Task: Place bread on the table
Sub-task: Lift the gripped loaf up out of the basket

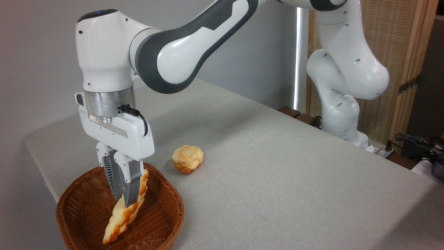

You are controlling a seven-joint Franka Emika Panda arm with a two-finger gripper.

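Plain grey wall (41,52) behind, filling the left and centre background. Woven screen with pale wood frame (399,52) at upper right, bright vertical strip of light just left of it. Large table (277,180) with light grey, cloth-textured top running from left foreground to right edge – bare over most of its right half. White and dark grey Franka arm (194,45) based at the far right edge of the table, reaching across to the left, wrist pointing down. Black cables and a dark device (419,146) beside the table at far right, partly cut off. Round brown wicker basket (79,208) at the near left corner of the table. Gripper (123,198) down over the basket, fingers clenched on the bread (121,217) near its middle. Bread tilted steeply – upper end behind the fingers, lower tapered end down near the basket's front rim; contact with the basket floor unclear. Small round golden bun (187,158) lying on the table just right of the basket, apart from it.
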